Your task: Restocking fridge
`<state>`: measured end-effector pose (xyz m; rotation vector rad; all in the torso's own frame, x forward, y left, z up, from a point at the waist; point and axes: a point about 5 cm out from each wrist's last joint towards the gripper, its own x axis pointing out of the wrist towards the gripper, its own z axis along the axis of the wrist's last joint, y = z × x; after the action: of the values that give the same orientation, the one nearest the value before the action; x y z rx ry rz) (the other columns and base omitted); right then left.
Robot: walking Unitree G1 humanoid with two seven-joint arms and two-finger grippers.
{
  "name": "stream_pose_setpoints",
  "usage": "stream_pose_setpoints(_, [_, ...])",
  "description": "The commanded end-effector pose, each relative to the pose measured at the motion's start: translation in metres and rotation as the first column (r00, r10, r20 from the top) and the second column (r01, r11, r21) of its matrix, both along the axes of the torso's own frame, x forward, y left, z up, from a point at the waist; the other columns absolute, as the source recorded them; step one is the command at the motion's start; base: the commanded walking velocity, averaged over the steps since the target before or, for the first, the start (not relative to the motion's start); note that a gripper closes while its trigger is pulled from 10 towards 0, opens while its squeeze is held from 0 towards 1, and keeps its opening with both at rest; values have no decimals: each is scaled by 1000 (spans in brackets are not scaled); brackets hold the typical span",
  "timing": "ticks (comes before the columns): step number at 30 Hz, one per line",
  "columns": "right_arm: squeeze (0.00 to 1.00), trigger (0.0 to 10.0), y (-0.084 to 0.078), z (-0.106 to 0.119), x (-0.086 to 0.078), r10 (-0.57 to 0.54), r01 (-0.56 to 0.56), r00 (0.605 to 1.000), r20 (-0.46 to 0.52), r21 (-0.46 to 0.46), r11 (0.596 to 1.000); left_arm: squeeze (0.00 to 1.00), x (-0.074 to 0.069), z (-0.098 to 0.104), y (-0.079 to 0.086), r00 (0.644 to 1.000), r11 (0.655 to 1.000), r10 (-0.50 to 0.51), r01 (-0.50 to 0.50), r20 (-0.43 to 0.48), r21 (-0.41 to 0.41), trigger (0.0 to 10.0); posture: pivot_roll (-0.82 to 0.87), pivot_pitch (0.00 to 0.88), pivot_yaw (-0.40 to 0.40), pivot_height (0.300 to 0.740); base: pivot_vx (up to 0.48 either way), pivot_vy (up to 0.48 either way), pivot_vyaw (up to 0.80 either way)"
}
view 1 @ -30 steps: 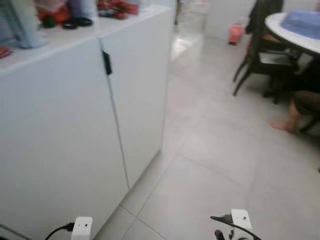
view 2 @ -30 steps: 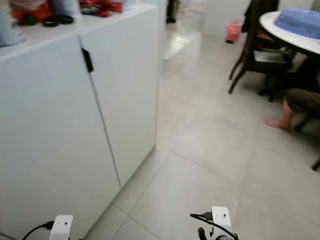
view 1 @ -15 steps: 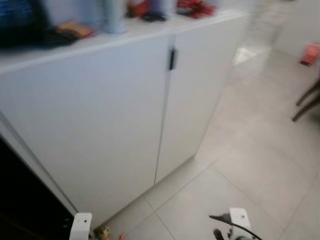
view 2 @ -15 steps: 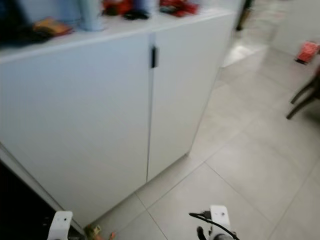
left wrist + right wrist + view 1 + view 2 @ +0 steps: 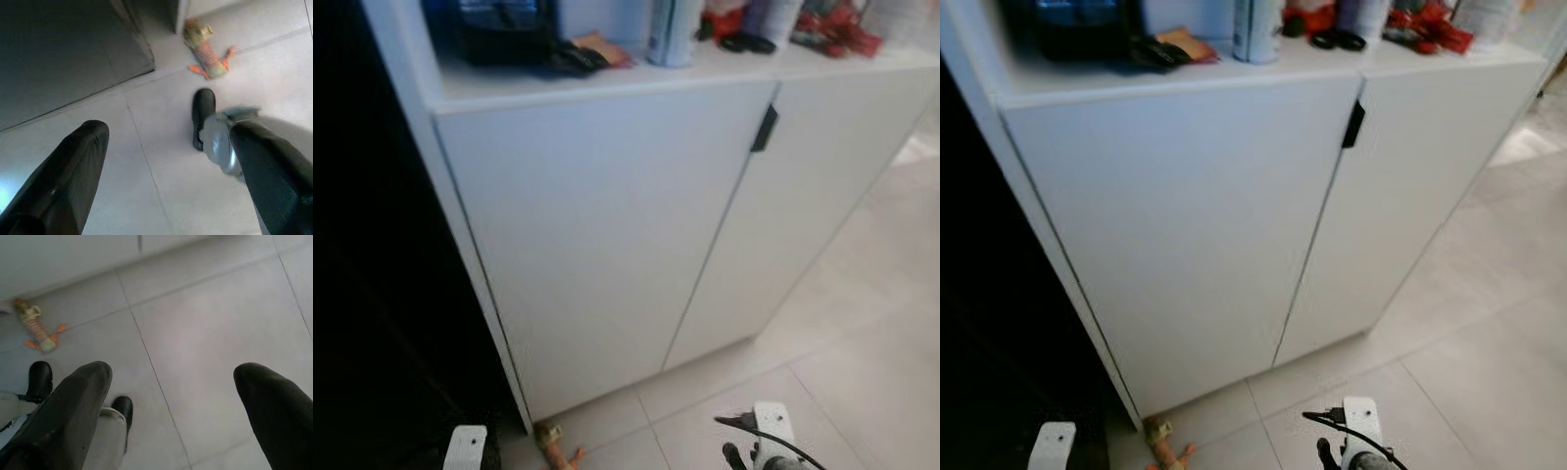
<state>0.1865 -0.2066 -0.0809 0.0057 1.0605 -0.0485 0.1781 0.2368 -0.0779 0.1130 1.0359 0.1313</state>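
Note:
My left gripper [image 5: 168,134] hangs low over the grey floor tiles, open and holding nothing. My right gripper [image 5: 173,372] hangs the same way, also open and empty. Both wrists show as white blocks at the bottom of the head views, left [image 5: 468,447] and right [image 5: 771,427]. A tall dark surface [image 5: 382,294] stands at my left, beside a white two-door cabinet [image 5: 607,225]; I cannot tell what the dark surface is.
The cabinet has a black handle [image 5: 765,128] and closed doors. On top sit a black bag [image 5: 494,29], a pale bottle [image 5: 671,29] and red items [image 5: 837,24]. A small orange toy [image 5: 556,448] lies on the floor by the cabinet's corner. Open tiles [image 5: 871,343] lie to the right.
The camera has swung left: the cabinet slid right in the picture, the dark surface came in at the left, and the table and chairs left the view. Both arms hang as before.

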Motion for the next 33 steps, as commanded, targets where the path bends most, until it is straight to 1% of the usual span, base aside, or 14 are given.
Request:
stream_pose_setpoints(1, [0, 10000, -7, -1, -4, -9, 9, 1000, -15, -15, 1000, 0, -4, -3, -5, 1000, 1000, -5, 4, -18, -19, 10000, -53, 0, -88, 740, 0, 0, 800])
stream_pose_setpoints(18, [0, 10000, -7, -1, -4, 10, -11, 1000, -27, -19, 1000, 0, -4, -3, -5, 1000, 1000, -11, 11, -21, -28, 10000, -53, 0, -87, 740, 0, 0, 800])
stream_pose_setpoints(21, [0, 10000, -7, -1, -5, -34, 34, 999, -3, 3, 999, 0, -4, -3, -5, 1000, 999, -15, 14, -23, -28, 10000, -57, 0, -86, 740, 0, 0, 779])
stream_pose_setpoints(25, [0, 10000, -4, -2, -7, -69, 70, 998, -11, 51, 996, 0, -5, -4, -5, 999, 1000, -20, 19, -26, -25, 10000, -56, 0, -87, 740, 0, 0, 0])
stream_pose_setpoints(28, [0, 10000, -5, -2, -7, -68, 68, 998, -9, 48, 997, 0, -5, -4, -5, 999, 999, -21, 20, -26, -25, 10000, -56, 0, -87, 740, 0, 0, 0])
stream_pose_setpoints(29, [0, 7922, -5, -2, -7, -64, 65, 998, -8, 44, 997, 0, -5, -4, -5, 999, 999, -23, 23, -26, -26, 5216, -56, 0, -86, 740, 0, 0, 0])
stream_pose_setpoints(30, [0, 1412, -5, -2, -7, -62, 62, 998, -7, 40, 997, 0, -5, -4, -5, 999, 999, -26, 25, -25, -26, 1137, -56, 0, -86, 740, 0, 0, 0])
stream_pose_setpoints(31, [0, 1412, -5, -2, -7, -60, 60, 998, -6, 37, 997, 0, -5, -4, -5, 999, 999, -27, 26, -25, -27, 1137, -56, 0, -86, 740, 0, 0, 0])
stream_pose_setpoints(32, [0, 0, -5, -2, -7, -64, 64, 998, -5, 36, 997, 0, -5, -4, -5, 999, 999, -28, 27, -25, -28, 0, -55, 0, -87, 740, 0, 0, 0])
stream_pose_setpoints(33, [0, 0, -5, -2, -7, -67, 67, 998, -5, 36, 997, 0, -5, -4, -5, 999, 999, -29, 28, -25, -28, 0, -55, 0, -87, 740, 0, 0, 0])
